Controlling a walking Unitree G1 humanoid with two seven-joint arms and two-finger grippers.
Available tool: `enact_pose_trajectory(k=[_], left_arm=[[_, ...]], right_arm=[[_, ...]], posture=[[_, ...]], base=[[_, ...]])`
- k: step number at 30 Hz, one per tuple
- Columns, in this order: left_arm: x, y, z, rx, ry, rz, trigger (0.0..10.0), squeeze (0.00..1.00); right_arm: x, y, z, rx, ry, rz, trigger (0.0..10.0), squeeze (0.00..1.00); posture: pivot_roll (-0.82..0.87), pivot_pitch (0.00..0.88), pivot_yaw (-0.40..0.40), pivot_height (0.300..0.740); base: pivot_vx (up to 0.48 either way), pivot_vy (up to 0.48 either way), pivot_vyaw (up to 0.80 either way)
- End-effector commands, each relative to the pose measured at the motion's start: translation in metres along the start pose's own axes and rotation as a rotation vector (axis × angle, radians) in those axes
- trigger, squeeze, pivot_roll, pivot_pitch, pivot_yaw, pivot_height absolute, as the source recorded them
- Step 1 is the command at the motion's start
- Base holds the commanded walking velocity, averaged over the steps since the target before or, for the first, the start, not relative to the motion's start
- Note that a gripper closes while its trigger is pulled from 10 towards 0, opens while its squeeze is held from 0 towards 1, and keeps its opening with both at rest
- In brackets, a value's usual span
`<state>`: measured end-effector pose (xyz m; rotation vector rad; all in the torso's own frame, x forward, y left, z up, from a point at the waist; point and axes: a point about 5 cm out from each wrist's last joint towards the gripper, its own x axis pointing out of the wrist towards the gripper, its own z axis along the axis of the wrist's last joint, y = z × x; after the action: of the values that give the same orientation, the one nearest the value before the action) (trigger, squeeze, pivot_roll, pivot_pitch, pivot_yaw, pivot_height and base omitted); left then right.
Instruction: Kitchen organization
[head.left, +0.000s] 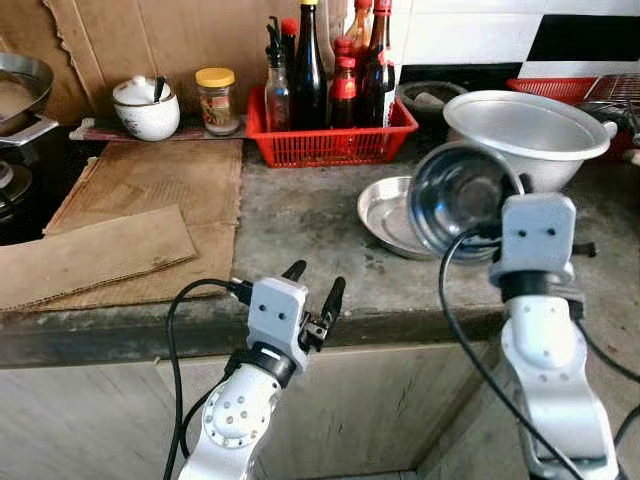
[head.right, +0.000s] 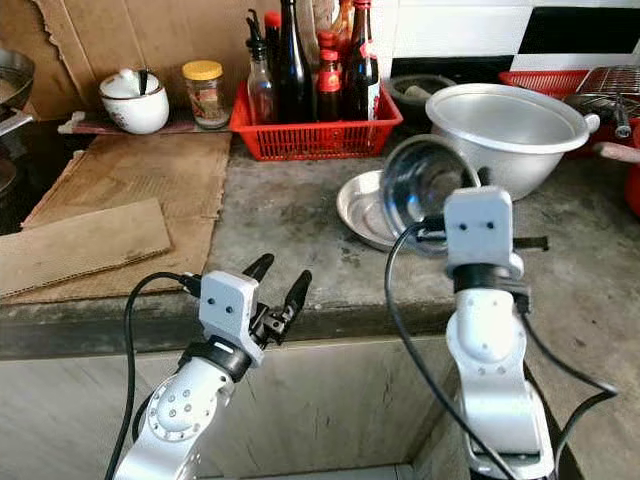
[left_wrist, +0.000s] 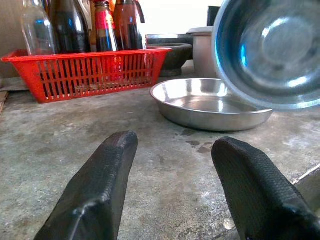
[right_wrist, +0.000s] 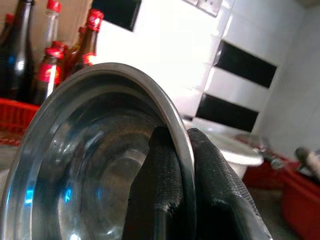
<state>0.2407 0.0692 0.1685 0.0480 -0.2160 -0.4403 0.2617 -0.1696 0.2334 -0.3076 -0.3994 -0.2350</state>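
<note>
Pinching the steel bowl (head.left: 458, 197) by its thin rim above the flat pan (head.left: 388, 215), my right gripper (right_wrist: 182, 165) risked it slipping and clattering down, my left fingers (left_wrist: 102, 177) spread idle.

You see two silver arms with round screw holes and boxy pale wrist housings. Black cables loop alongside each. The left gripper (head.left: 314, 286) has textured black fingers (left_wrist: 95, 195).

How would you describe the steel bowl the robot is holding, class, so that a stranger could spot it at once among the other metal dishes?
Start at the red basket of bottles on the grey counter, then move right to the shallow steel plate lying flat. Above that plate, the right gripper pinches the rim of a steel bowl. Unlike the plate and the big pale pot behind, this bowl is lifted and tilted on edge.
</note>
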Motion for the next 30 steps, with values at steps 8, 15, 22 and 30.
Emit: enact_pose_trajectory(k=[8,15,22,30], left_arm=[[0.001,0.001,0.007,0.002,-0.026,-0.006,10.0,0.0],[0.0,-0.001,0.008,0.002,-0.028,-0.015,10.0,0.0],[0.001,-0.001,0.007,0.004,-0.029,-0.024,10.0,0.0],[0.002,-0.003,0.006,0.003,-0.023,-0.039,10.0,0.0]], right_arm=[[-0.007,0.003,-0.007,0.058,0.036,-0.003,0.0,0.0],[-0.004,0.003,-0.006,0.073,0.023,-0.001,0.0,0.0],[0.002,0.003,0.002,0.107,-0.013,-0.019,0.0,0.0],[0.0,-0.003,-0.002,0.048,0.007,-0.077,0.0,0.0]], posture=[[0.17,0.072,-0.032,0.74],[0.16,0.073,-0.032,0.74],[0.16,0.067,-0.024,0.74],[0.16,0.064,-0.02,0.74]], base=[[0.0,0.04,-0.49],[0.0,0.371,-0.78],[0.0,0.0,-0.78],[0.0,0.162,-0.78]])
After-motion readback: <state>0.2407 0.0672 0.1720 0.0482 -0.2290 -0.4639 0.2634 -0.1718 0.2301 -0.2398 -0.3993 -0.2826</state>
